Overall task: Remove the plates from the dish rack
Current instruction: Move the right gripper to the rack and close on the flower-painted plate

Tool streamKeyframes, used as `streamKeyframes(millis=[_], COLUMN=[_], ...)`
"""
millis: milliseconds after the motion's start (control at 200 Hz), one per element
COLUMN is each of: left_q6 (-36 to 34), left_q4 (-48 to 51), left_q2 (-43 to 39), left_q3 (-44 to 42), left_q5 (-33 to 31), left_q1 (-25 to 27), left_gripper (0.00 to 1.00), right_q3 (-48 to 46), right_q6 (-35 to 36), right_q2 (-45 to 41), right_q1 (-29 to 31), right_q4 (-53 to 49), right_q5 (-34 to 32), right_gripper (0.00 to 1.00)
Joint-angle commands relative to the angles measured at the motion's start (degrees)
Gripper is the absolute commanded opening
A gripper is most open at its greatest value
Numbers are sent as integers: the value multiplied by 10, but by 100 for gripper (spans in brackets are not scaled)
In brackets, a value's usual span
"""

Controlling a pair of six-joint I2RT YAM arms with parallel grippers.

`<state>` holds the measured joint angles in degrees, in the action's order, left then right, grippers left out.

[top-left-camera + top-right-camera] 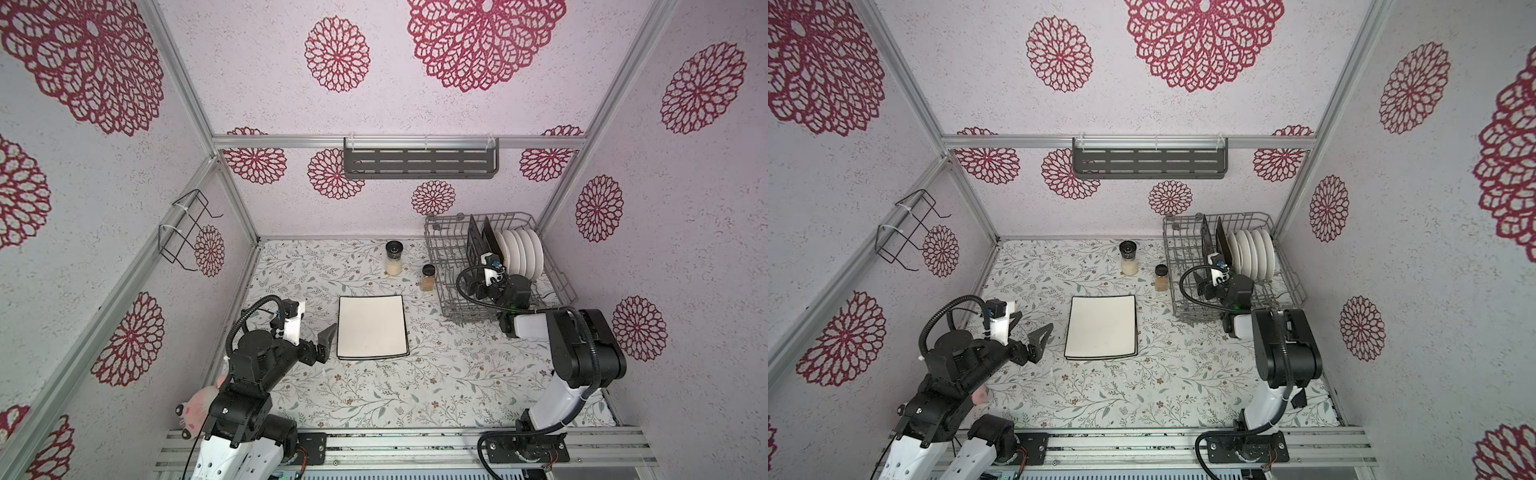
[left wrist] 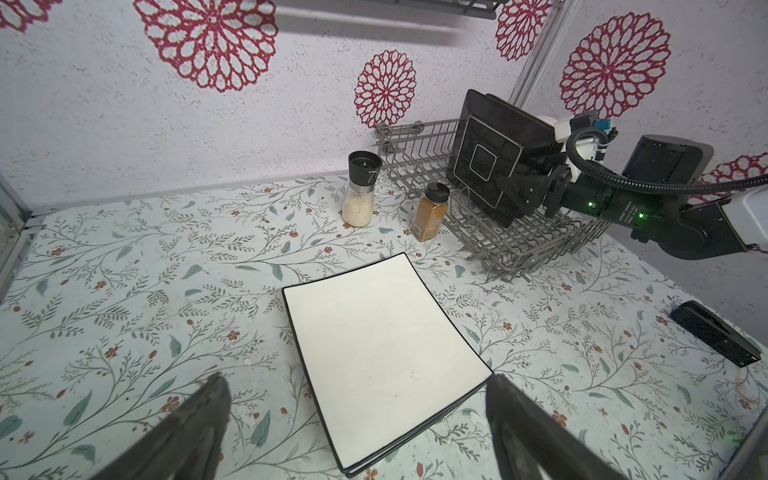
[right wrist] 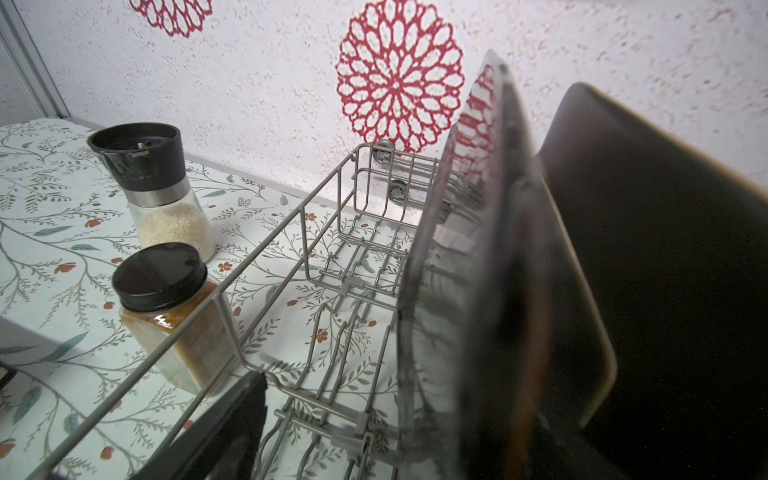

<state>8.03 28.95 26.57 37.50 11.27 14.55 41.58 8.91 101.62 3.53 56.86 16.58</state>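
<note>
The grey wire dish rack [image 1: 437,266] [image 1: 1173,266] stands at the back right. In it stand two black square plates [image 1: 474,241] [image 2: 486,174] and several round white plates [image 1: 524,254] [image 1: 1255,254], all on edge. My right gripper [image 1: 478,287] [image 1: 1207,286] is inside the rack, open, its jaws straddling the nearer black plate [image 3: 469,291]. One finger [image 3: 232,419] shows clear of that plate; the other is hidden behind it. A stack of cream square plates [image 1: 372,326] [image 2: 382,345] lies flat mid-table. My left gripper [image 1: 324,343] [image 2: 357,386] is open just left of the stack, holding nothing.
A dark-capped grinder [image 1: 393,259] and a spice jar [image 1: 428,278] stand close to the rack's left side. A dark slotted shelf [image 1: 419,160] hangs on the back wall and a black wire holder [image 1: 187,232] on the left wall. A pink plush [image 1: 195,409] lies by the left arm's base.
</note>
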Motion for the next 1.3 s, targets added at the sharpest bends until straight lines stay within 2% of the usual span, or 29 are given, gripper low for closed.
streamKeyframes(millis=[0,215,395,740,1296], left_q6=[-19,-20,-21,-22,-22], left_q4=[-15,-14,-15,-16,-17], left_q2=[8,22,26,31,31], left_q3=[-8,-6,-7,-6,-6], left_q5=[3,2,2,4,9], left_q1=[3,3,3,3,2], left_gripper=[98,98,98,99,99], right_q3=[21,39,50,72,97], right_q6=[-20,-21,-33,-35,-42], right_q2=[10,33,48,58,60], right_q1=[-3,-4,-5,-5,-5], right_q4=[51,56,69,47,13], right_q5=[5,3,15,36,60], right_gripper=[86,80,66,46,23])
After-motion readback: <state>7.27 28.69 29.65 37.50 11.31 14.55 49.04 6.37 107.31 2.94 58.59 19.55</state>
